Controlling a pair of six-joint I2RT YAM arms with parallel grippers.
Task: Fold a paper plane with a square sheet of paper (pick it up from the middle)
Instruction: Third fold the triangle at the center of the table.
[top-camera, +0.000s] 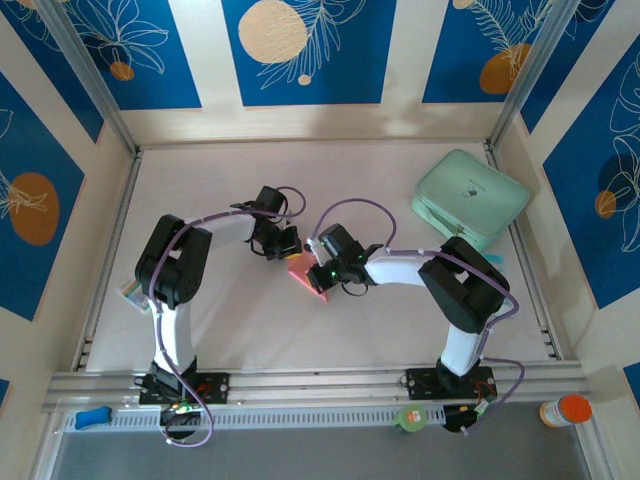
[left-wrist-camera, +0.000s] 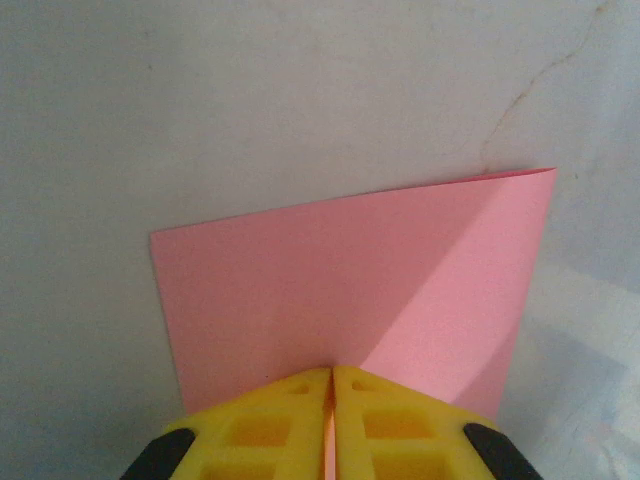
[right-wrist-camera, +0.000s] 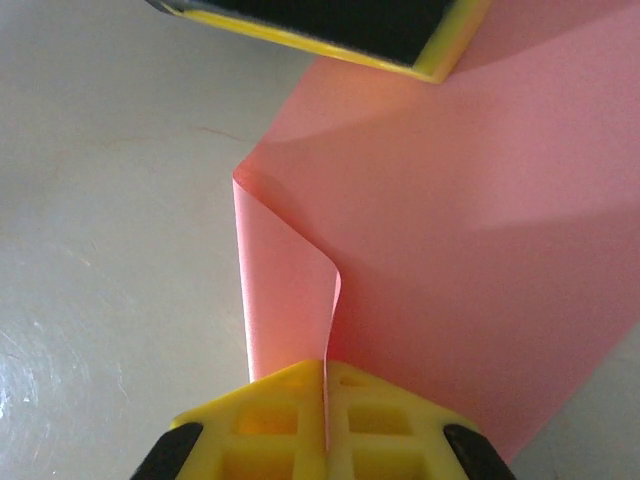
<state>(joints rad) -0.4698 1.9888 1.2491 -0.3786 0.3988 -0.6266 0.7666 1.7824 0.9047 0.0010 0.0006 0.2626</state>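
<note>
The square sheet of paper (top-camera: 306, 273) is salmon pink and is held just above the table's middle, between both grippers. My left gripper (top-camera: 284, 243) is shut on one edge of it; in the left wrist view the sheet (left-wrist-camera: 350, 280) spreads flat ahead of the closed yellow fingertips (left-wrist-camera: 300, 400). My right gripper (top-camera: 320, 264) is shut on another edge, where the paper (right-wrist-camera: 460, 260) bends over into a soft curl (right-wrist-camera: 285, 280). A left finger (right-wrist-camera: 330, 25) shows at the top of the right wrist view. No paper plane is in view; the sheet has no pointed shape.
A mint-green rounded-square case (top-camera: 470, 198) lies at the back right of the table (top-camera: 300, 330). Small coloured items (top-camera: 131, 291) sit at the left edge. Along the front rail are a blue object (top-camera: 92, 416), a green roll (top-camera: 411, 417) and an orange-capped bottle (top-camera: 566, 410).
</note>
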